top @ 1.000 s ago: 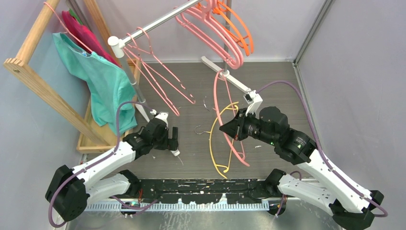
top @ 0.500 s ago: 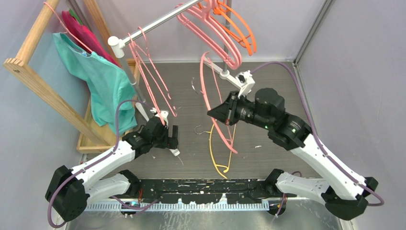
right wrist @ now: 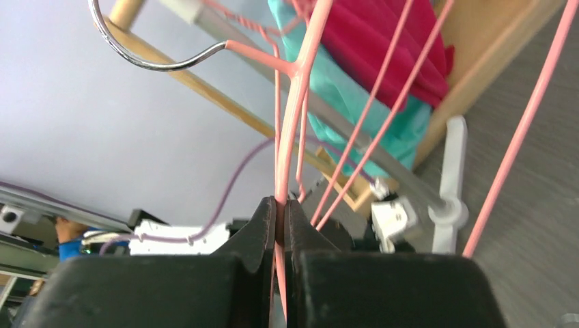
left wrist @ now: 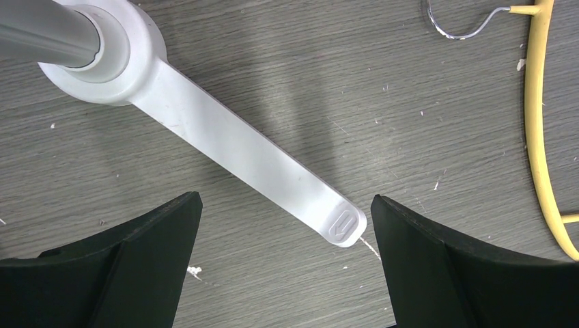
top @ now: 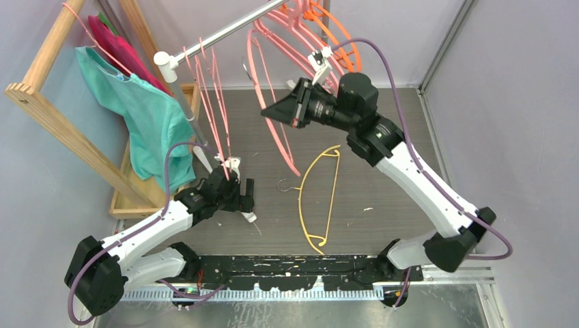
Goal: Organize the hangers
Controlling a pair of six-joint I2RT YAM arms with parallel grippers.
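Pink hanger (right wrist: pixel 295 68) is clamped just below its hook by right gripper (right wrist: pixel 280 205), raised beside rail (top: pixel 225 33) among other hangers (top: pixel 304 10). Left gripper (left wrist: pixel 280 205) hovers low, jaws wide apart, straddling rack foot (left wrist: pixel 225 137). Yellow hanger (left wrist: pixel 534 102) lies flat between arms, floor showing around it.

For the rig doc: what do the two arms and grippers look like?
Both arms match: white link shells, left arm and right arm, with black joint housings and bases. A purple cable loops outside each arm to the wrist. The left gripper and right gripper have matte black, wedge-shaped fingers. No markings legible.
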